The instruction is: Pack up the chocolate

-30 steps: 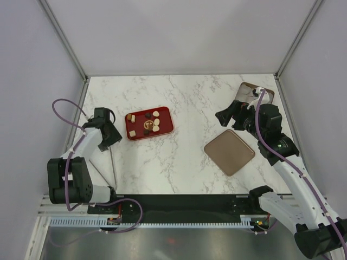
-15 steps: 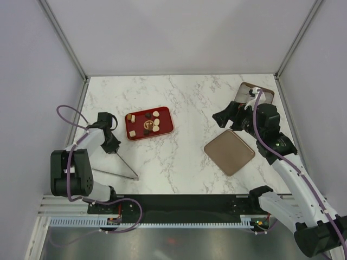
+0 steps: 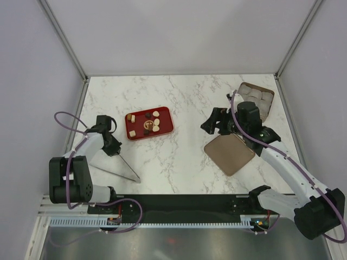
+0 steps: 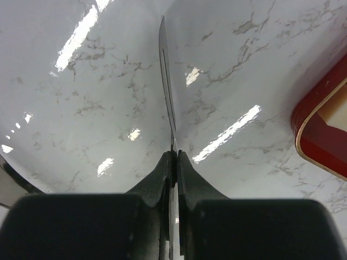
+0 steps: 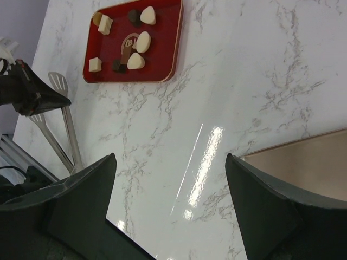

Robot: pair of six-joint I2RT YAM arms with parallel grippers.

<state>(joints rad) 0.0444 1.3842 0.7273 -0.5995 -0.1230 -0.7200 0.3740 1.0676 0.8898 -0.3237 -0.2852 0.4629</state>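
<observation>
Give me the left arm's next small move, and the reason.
Probably let go of the tongs. The left pincer is shut on them, yet they slant toward the arms' bases, away from the chocolate lying on the red tray.

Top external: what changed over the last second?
The left end effector closed on the tongs, whose near tip swung right. The right end effector moved left off the box and is open. The tray, chocolate and lid are unchanged.
</observation>
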